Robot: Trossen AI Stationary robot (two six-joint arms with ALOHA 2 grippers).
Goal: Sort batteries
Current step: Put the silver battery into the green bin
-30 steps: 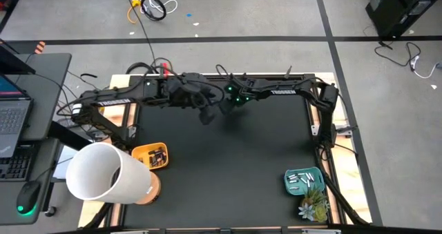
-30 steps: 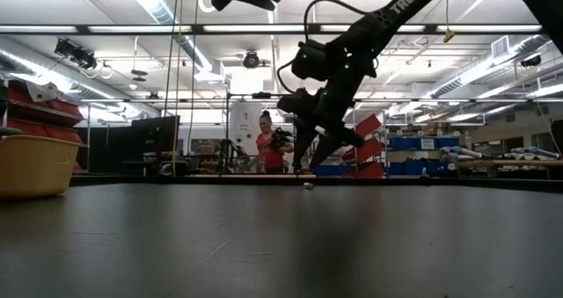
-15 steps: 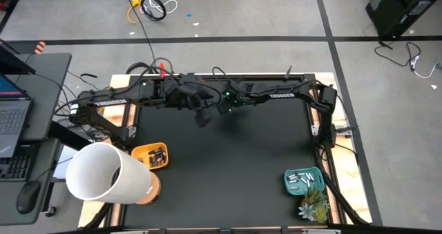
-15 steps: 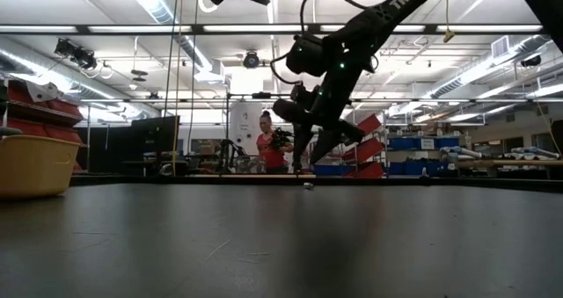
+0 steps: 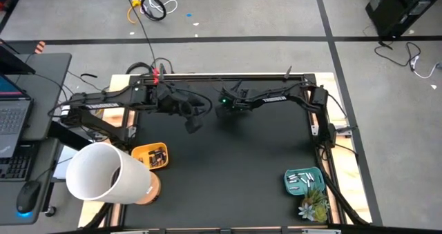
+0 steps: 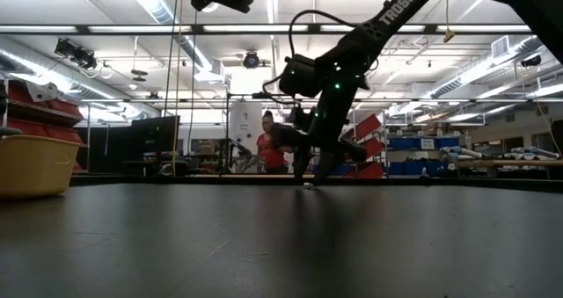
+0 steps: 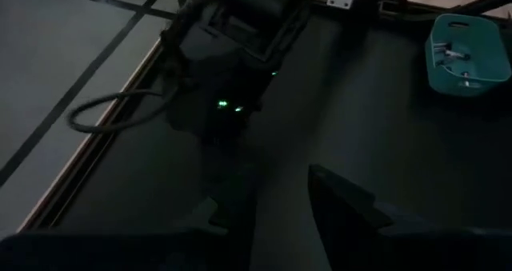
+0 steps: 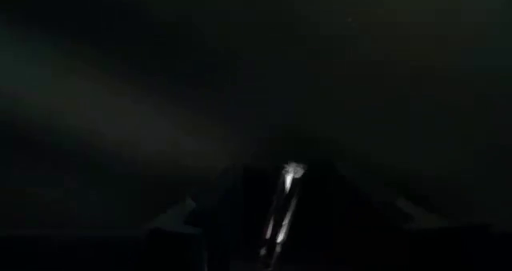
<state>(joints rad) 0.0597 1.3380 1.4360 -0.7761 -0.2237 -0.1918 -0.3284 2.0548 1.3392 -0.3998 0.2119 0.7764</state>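
Yellow bin (image 5: 150,156) at tabletop's (image 5: 228,165) left edge, dark batteries (image 5: 159,157) inside; white cup (image 5: 103,173) just beside it.

Left hand (image 5: 194,123) above tabletop's far part, fingers (image 7: 344,203) apart, nothing between them.

Right hand (image 5: 222,112) just right of it, low over tabletop near far edge; slim silver battery (image 8: 280,203) lies between its fingers, whether gripped cannot tell.

Teal tray (image 5: 304,181) at right near corner holds white batteries (image 5: 301,179); small plant (image 5: 313,206) beside tray.

Right pincer (image 6: 310,177) lowered to mat over battery (image 8: 282,193); left pincer (image 5: 194,125) drew back leftward.
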